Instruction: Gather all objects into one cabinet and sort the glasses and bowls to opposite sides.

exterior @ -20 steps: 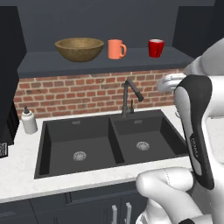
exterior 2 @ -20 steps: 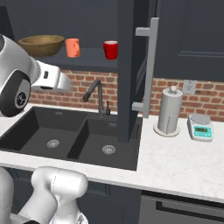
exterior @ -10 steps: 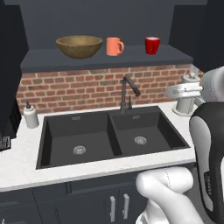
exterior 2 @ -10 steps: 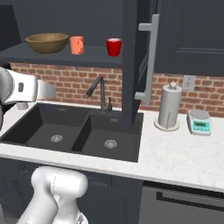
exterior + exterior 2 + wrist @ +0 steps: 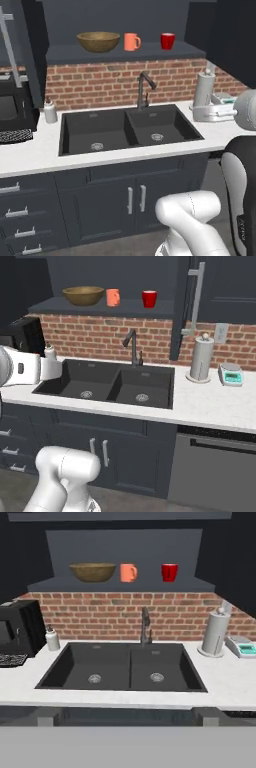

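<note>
Left base view now takes in the whole sink and the base cabinets below the counter (image 5: pixel 30 155), where a second ago it sat closer in: the base has backed away and the camera with it, not the things. The wooden bowl (image 5: pixel 98 41), orange mug (image 5: pixel 131 41) and red mug (image 5: pixel 167 41) stand in a row in the open cabinet (image 5: pixel 120 53), bowl leftmost, red mug rightmost. No blue bowl appears among them, so gathering seems unfinished. The gripper is spread wide and empty, well apart from the shelf.
</note>
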### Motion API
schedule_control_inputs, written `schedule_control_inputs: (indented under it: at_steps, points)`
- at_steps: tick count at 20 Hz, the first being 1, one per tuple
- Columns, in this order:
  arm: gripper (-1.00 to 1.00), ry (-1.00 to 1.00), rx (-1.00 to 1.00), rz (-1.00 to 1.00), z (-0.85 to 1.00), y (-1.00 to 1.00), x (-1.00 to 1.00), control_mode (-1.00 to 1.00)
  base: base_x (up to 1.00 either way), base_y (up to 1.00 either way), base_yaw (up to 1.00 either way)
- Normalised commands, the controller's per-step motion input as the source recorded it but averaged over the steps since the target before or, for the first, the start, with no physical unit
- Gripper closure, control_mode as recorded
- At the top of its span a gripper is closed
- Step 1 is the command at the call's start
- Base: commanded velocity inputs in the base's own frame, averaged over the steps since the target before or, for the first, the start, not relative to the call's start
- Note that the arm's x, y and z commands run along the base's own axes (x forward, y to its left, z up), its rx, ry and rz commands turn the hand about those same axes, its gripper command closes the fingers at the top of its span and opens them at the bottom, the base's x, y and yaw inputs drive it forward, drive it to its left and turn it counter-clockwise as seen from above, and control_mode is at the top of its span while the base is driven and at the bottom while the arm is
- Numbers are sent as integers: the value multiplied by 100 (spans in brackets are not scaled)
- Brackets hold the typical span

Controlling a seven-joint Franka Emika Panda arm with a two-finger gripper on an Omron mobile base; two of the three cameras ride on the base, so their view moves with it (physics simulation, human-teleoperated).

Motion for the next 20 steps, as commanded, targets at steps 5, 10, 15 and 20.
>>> schedule_control_inputs:
  at_steps: [5,10,15,20]
  points:
    - [-100,0,0,0,0,0,0,100,-18,85,0]
    - [-100,0,0,0,0,0,0,100,-57,91,-1]
    - [-100,0,0,0,0,0,0,100,-98,61,-6]
    - [-100,0,0,0,0,0,0,100,-34,68,-6]
